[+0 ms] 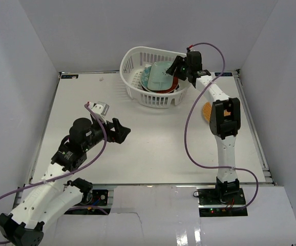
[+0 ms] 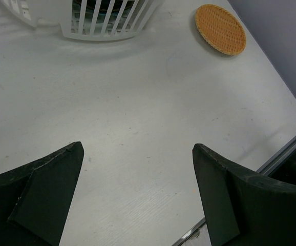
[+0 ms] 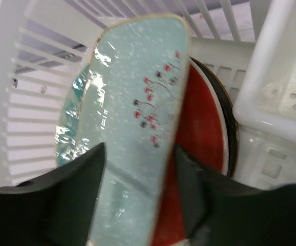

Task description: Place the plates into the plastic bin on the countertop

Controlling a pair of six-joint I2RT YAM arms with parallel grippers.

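The white plastic bin (image 1: 132,55) stands at the back of the countertop (image 1: 153,148). It holds stacked plates. The pale mint rectangular plate (image 1: 158,76) lies on top, over a red round plate (image 1: 169,88) and a teal one. In the right wrist view the mint plate (image 3: 138,92) lies tilted over the red plate (image 3: 202,128) and a teal plate (image 3: 67,133). My right gripper (image 3: 140,148) hovers over the bin's right side (image 1: 183,69), fingers apart either side of the mint plate's near end. The orange woven-look plate (image 1: 206,111) lies on the countertop, partly behind my right arm. My left gripper (image 1: 121,130) is open and empty.
The left wrist view shows the orange plate (image 2: 220,28) at the far right near the metal edging, and the bin's slotted wall (image 2: 102,20) ahead. Pale grey walls close in the table on three sides. A purple cable loops beside my right arm (image 1: 189,138).
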